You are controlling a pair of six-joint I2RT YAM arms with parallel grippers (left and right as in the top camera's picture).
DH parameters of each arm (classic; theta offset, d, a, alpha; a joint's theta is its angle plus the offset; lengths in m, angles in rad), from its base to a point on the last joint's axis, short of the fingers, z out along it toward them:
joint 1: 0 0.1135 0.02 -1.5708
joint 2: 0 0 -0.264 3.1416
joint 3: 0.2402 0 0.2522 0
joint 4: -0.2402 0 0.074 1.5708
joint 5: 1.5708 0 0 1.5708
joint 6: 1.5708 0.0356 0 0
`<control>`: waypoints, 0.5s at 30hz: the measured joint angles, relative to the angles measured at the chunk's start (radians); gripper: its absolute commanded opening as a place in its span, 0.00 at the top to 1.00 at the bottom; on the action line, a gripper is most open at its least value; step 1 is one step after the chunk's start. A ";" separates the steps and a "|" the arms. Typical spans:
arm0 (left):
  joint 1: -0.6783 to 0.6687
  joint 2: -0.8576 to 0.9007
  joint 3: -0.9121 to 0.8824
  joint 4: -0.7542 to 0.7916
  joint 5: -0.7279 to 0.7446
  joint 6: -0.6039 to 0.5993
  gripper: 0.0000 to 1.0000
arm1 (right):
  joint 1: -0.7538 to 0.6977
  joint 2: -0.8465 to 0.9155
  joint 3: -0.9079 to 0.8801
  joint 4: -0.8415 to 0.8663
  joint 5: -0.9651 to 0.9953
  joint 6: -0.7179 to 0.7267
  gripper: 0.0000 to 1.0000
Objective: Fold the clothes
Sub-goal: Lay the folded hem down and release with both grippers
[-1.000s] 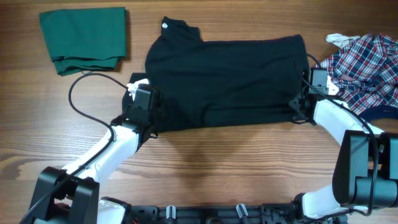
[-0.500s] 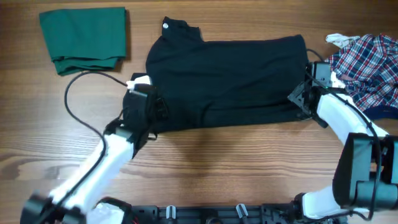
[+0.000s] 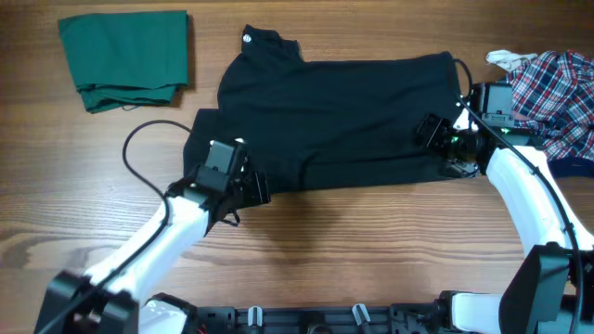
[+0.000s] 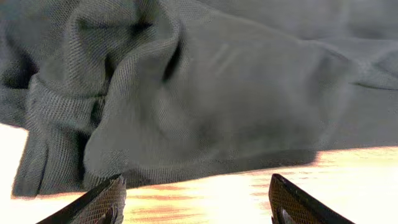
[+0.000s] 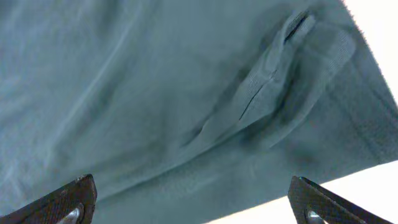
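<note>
Black polo (image 3: 343,121) lay mid table (image 3: 306,250), looked folded once; further folds prob. left. L claw (image 4: 196,208) & R claw (image 5: 193,208) both gaped wide at its edges, gripping nothing

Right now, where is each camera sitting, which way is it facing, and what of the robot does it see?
Overhead: above the table, looking straight down; black polo shirt, green garment, plaid shirt, both arms.
Left wrist: low on the left tool, facing the shirt's crumpled edge; its two fingertips show.
Right wrist: on the right tool, looking onto the shirt; both fingertips show.
Shared: all three see the shirt.
</note>
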 measured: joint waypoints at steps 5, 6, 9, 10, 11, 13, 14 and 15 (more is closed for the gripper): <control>0.023 0.117 0.000 0.113 0.002 0.000 0.26 | 0.000 0.000 0.000 -0.018 -0.026 -0.019 0.00; 0.026 0.122 0.000 0.124 0.002 0.000 0.26 | 0.000 0.000 0.000 -0.018 -0.029 -0.021 0.00; 0.042 0.128 0.000 0.166 0.003 0.000 0.26 | 0.000 0.000 0.000 -0.019 -0.029 -0.021 0.00; 0.049 0.130 0.000 0.182 0.002 0.000 0.26 | 0.000 0.000 0.000 -0.019 -0.030 -0.021 0.00; 0.056 0.130 0.000 0.203 0.002 0.000 0.26 | 0.000 0.000 0.000 -0.019 -0.030 -0.021 0.00; 0.066 0.130 0.000 0.224 0.002 0.000 0.26 | 0.000 0.000 0.000 -0.019 -0.030 -0.021 0.00; 0.070 0.130 0.000 0.229 0.002 0.000 0.26 | 0.000 0.000 0.000 -0.019 -0.030 -0.021 0.00; 0.071 0.130 0.000 0.230 0.002 0.000 0.25 | 0.000 0.000 0.000 -0.019 -0.030 -0.021 0.00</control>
